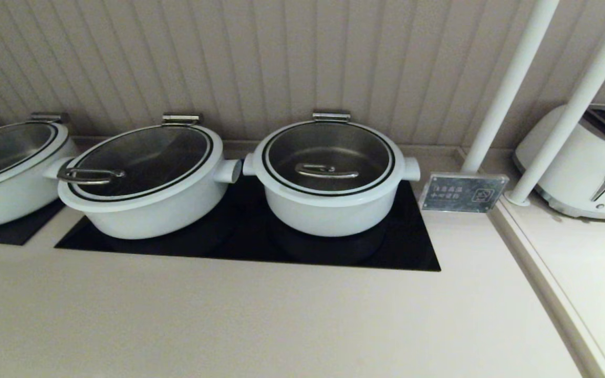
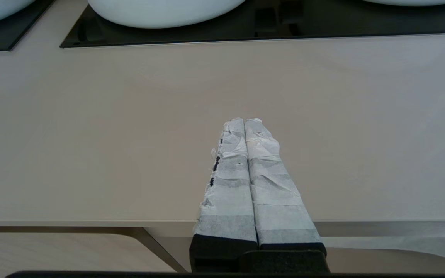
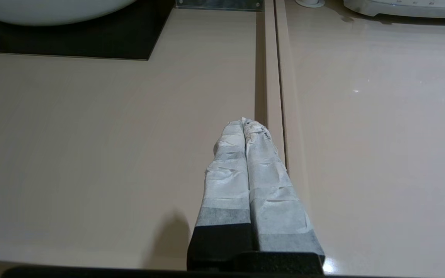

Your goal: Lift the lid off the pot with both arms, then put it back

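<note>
The deep round white pot (image 1: 329, 210) stands on the black cooktop (image 1: 413, 252), with two short stub handles. Its round glass lid (image 1: 329, 142) lies shut on it, with a curved steel bar handle (image 1: 326, 170) at the centre and a steel hinge clip (image 1: 331, 116) at the back. Neither arm shows in the head view. My left gripper (image 2: 245, 121) is shut and empty over the beige counter near its front edge. My right gripper (image 3: 245, 122) is shut and empty over the counter, near the groove between the two counter slabs. The pot's lower wall (image 3: 48, 11) shows in the right wrist view.
A wider oval white pot (image 1: 145, 210) with a glass lid stands left of the round pot; another (image 1: 3, 194) is at the far left. A small sign plate (image 1: 462, 193), two white poles (image 1: 512, 84) and a white toaster (image 1: 586, 168) are at the right.
</note>
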Tool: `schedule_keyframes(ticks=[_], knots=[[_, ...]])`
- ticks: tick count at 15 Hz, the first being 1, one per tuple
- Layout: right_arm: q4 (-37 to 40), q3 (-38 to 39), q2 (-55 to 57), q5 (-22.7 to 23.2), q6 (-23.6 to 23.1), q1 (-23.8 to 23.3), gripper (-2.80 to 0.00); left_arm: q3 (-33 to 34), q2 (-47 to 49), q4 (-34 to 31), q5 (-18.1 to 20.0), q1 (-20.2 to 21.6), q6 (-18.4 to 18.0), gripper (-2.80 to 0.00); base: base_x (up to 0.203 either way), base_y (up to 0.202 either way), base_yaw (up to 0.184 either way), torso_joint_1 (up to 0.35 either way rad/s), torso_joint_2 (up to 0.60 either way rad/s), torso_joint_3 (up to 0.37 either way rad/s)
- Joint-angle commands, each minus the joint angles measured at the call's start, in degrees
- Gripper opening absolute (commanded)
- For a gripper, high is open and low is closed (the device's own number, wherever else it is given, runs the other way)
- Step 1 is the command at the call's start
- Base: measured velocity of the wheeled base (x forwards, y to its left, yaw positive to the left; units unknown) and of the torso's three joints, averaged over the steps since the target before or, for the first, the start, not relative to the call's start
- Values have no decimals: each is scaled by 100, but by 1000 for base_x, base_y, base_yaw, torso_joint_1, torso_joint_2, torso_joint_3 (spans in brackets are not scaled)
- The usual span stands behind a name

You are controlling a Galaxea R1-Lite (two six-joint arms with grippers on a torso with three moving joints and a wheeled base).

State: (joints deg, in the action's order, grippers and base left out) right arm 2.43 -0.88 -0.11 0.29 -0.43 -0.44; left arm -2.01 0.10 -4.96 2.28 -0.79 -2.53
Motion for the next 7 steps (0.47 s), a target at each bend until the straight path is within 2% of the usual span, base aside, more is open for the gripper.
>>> schedule_keyframes(ticks=[1,7], knots=[[4,0,11,-3,-44,0,-280,-1,-1,-5,1,0,-1,-280,0,0,0,0,0,0],[4,0,11,23,-12,0,-280,-1,-1,-5,1,0,-1,-280,0,0,0,0,0,0]])
